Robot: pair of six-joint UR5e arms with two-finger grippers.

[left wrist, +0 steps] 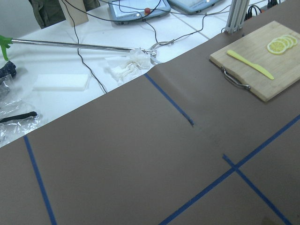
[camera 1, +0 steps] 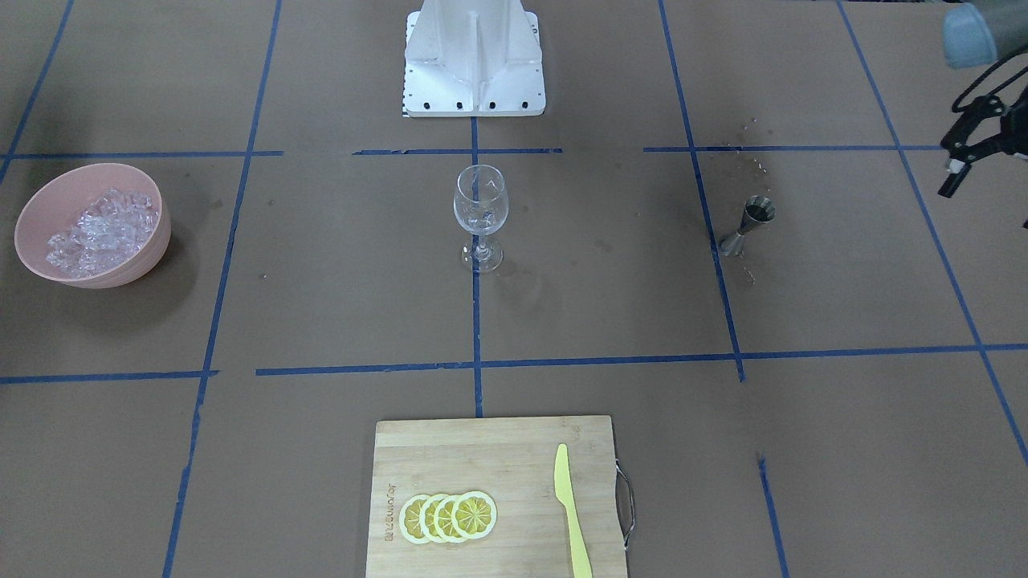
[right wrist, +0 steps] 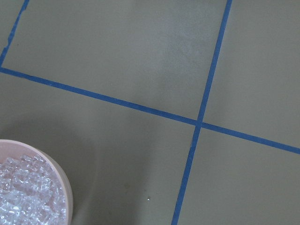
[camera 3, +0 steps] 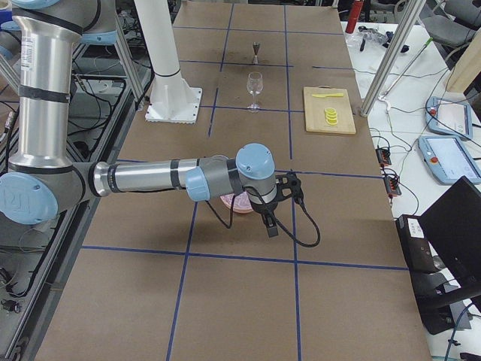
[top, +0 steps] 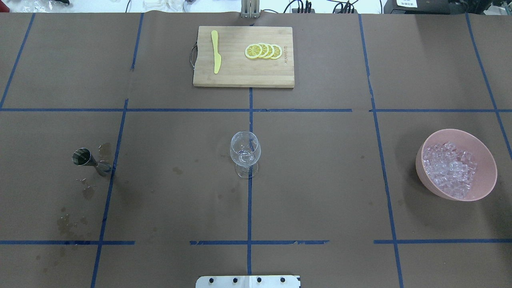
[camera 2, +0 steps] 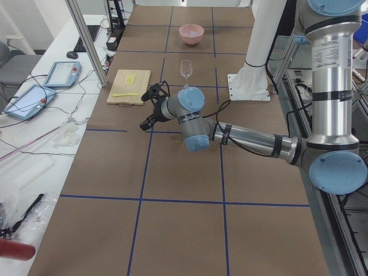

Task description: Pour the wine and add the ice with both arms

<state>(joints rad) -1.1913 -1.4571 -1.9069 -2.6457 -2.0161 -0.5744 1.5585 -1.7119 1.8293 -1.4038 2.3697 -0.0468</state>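
Status: neither claw has anything in it that I can see.

- The left claw hangs above the desk at its end. It shows only in the side view and at the edge of the front view, with its fingers apart.
- The right claw shows only from the side, with its fingers apart too.
- The ice is heaped in the pink bowl, just beside and below the right claw. The right wrist camera catches the bowl rim at its lower-left corner.
- The jigger stands upright, inboard of the left claw.
- The wine glass stands between the two claws, well apart from both.

Risks, as I judge them:

1. The jigger is narrow-waisted and stands on a small foot. An off-centre closure by the left claw would tip it. Wet-looking stains on the desk near it suggest spilling happens here. I cannot see whether it holds liquid.
2. The glass is tall on a thin stem. A nudge from either claw during the pour or the ice drop could topple it.
3. The ice chunks are small, irregular and probably slick. A two-finger pinch may squeeze one out sideways, or it may drop on the way to the glass.
4. A steep descent of the right claw into the bowl could push on the rim and slide or rock the bowl.
5. Both arms end up working over the glass, so if they arrive together they could collide.
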